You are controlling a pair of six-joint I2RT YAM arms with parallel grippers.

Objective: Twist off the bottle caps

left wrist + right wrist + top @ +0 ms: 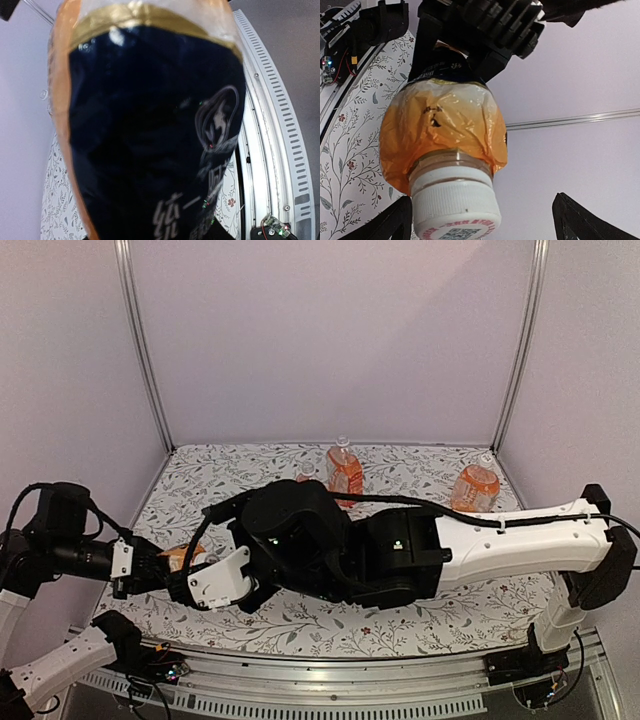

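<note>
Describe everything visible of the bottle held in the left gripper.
The bottle is wrapped in a crinkled orange, white and dark label with a gold band and pale Chinese writing. Its white cap, a printed code on top, is on. The left gripper clamps the body; the right gripper stands open, a finger either side of the cap.

Soft even light; bottle (150,125) fills left wrist view, dark, blurred.
</note>
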